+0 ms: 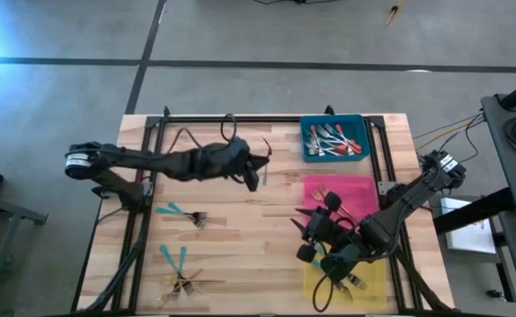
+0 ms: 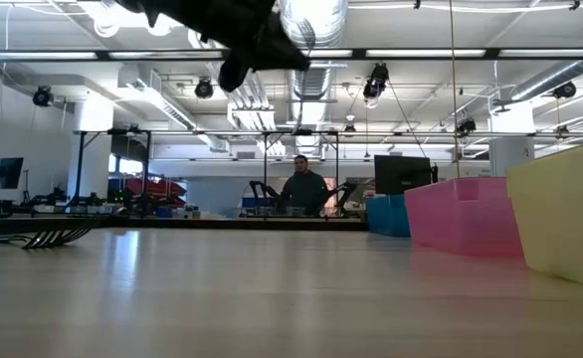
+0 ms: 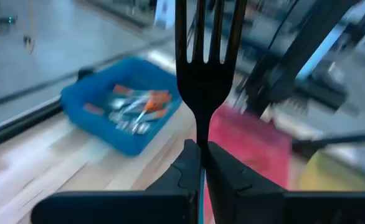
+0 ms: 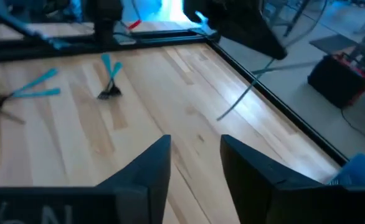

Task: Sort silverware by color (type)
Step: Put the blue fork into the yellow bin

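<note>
My left gripper (image 1: 256,167) hangs over the table's middle, left of the blue tray (image 1: 333,139), shut on a teal-handled fork (image 3: 202,74). The blue tray holds several red-handled forks (image 3: 139,106). My right gripper (image 4: 195,155) is open with nothing between its fingers; it hovers at the left edge of the pink tray (image 1: 355,189) and the yellow tray (image 1: 372,282). Loose teal forks (image 1: 180,213) (image 1: 174,258) and gold forks (image 1: 184,284) lie flat on the wood at the near left. My left gripper pinches the fork between its two fingers just below the head, at the top of the handle (image 3: 201,144). The fingers lie across the fork. The tines stick up above the fingertips, and the teal handle (image 3: 201,190) hangs down below them. The fork is lifted clear of the table.
The pink tray holds gold forks (image 1: 321,194), and the yellow tray holds a few forks (image 1: 355,282). A black frame (image 1: 240,119) runs along the table's far edge. Bare wood lies between the two arms. A person (image 2: 304,189) sits far behind the table.
</note>
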Action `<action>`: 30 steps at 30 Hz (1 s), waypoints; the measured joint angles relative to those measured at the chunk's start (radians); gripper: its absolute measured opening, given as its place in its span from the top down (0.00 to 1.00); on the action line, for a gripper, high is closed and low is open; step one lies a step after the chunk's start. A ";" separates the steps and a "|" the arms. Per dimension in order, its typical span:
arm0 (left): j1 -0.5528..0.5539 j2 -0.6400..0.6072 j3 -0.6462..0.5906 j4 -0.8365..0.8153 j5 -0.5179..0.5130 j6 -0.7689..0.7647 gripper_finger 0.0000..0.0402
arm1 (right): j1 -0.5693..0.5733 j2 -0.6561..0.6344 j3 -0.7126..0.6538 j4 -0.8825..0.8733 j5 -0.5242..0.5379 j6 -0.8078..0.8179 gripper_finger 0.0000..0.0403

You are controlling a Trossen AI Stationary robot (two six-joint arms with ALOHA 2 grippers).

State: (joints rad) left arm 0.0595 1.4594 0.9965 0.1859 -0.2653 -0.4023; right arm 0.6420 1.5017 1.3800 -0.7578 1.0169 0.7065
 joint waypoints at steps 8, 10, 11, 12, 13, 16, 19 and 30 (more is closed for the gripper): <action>-0.100 0.075 0.001 0.204 -0.040 -0.026 1.00 | -0.082 0.022 0.000 0.016 0.109 0.220 0.56; -0.116 0.093 0.001 0.229 -0.040 -0.033 1.00 | -0.102 0.034 0.000 0.016 0.105 0.243 0.55; -0.122 0.102 0.001 0.234 -0.040 -0.041 1.00 | -0.108 0.036 0.000 0.016 0.104 0.252 0.54; -0.127 0.108 0.001 0.233 -0.040 -0.049 1.00 | -0.113 0.040 0.000 0.016 0.102 0.266 0.54; -0.128 0.113 0.001 0.233 -0.039 -0.053 1.00 | -0.119 0.044 0.000 0.016 0.101 0.274 0.54; -0.127 0.119 0.001 0.242 -0.042 -0.064 1.00 | -0.128 0.053 0.000 0.016 0.101 0.296 0.54; -0.127 0.129 0.001 0.246 -0.043 -0.078 1.00 | -0.136 0.064 0.000 0.022 0.102 0.315 0.54; -0.128 0.133 0.028 0.266 -0.041 -0.078 1.00 | -0.198 0.104 0.000 0.035 0.075 0.316 0.54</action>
State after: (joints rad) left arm -0.0689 1.5925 1.0250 0.4520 -0.3061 -0.4808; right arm 0.4440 1.6059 1.3796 -0.7223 1.0915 1.0222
